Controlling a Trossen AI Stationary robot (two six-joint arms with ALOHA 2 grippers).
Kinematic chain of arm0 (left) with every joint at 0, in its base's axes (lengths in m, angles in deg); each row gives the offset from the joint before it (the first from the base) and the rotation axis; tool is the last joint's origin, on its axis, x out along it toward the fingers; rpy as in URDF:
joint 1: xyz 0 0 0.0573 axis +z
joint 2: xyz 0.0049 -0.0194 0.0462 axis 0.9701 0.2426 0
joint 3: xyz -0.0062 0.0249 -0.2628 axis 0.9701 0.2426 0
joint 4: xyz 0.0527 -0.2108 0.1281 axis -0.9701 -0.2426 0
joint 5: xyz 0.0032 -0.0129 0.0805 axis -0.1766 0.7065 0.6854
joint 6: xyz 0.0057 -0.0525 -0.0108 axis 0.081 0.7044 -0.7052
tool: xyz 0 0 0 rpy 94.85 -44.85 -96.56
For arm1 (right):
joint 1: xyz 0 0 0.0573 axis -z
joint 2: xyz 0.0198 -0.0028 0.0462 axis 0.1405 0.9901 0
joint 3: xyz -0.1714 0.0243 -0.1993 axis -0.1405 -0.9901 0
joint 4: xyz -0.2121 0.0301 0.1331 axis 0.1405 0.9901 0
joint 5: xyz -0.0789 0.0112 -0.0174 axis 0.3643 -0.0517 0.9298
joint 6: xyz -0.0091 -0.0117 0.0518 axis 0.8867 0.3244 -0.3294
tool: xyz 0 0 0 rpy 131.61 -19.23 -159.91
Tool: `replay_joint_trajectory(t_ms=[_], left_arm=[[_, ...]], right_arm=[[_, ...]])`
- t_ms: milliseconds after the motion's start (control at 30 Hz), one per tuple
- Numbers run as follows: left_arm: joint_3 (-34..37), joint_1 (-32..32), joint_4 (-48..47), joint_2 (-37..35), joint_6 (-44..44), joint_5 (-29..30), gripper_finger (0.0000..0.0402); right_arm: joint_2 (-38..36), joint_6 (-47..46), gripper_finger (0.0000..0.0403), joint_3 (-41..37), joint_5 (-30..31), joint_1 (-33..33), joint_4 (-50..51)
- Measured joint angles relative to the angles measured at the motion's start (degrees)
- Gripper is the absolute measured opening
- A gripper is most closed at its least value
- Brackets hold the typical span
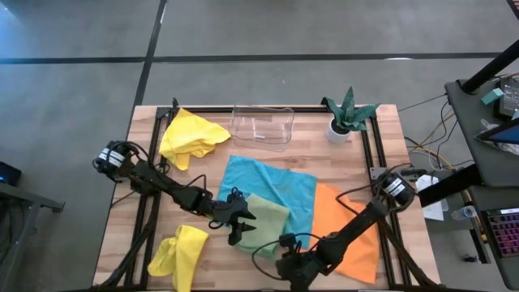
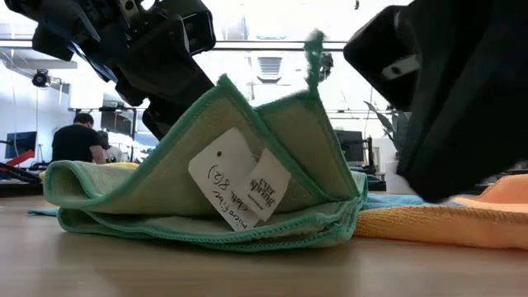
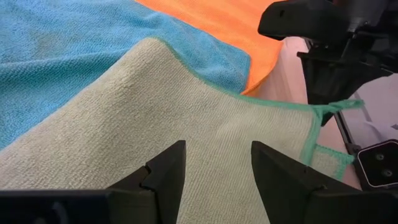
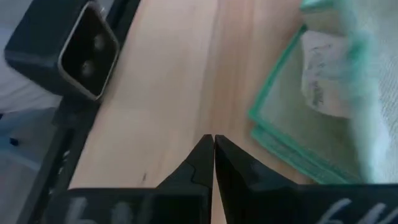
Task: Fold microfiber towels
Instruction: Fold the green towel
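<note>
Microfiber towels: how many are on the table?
5. Yellow towel far left; second yellow towel near left; turquoise towel centre; sage green towel overlapping it; orange towel right. Others may be hidden underneath.

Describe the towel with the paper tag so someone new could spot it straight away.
On the wooden table, look to the middle of the near edge, between the two grippers. The sage green towel lies there, half folded over the turquoise towel, the only cloth with a white handwritten tag.

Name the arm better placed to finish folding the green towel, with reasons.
Probably left. The left gripper sits at the sage green towel, fingers apart over it, one edge raised. The right gripper is shut over bare table beside the towel.
</note>
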Motion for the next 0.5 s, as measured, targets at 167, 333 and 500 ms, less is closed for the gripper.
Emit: replay_joint_trajectory(t_ms=[167,333,500], left_arm=[[0.02,0.00,0.02,0.00,0.02,0.00,0.0167],[0.02,-0.02,0.40,0.00,0.02,-0.17,0.0167],[0.01,-1.33,3.73,0.43,0.14,-2.84,0.0167]], right_arm=[[-0.85,1.04,0.0009,0.37,0.60,-0.55,0.00],[-4.56,1.88,0.0009,0.22,9.36,-0.72,2.61],[-8.46,0.70,0.0009,0.17,17.45,-0.81,5.64]])
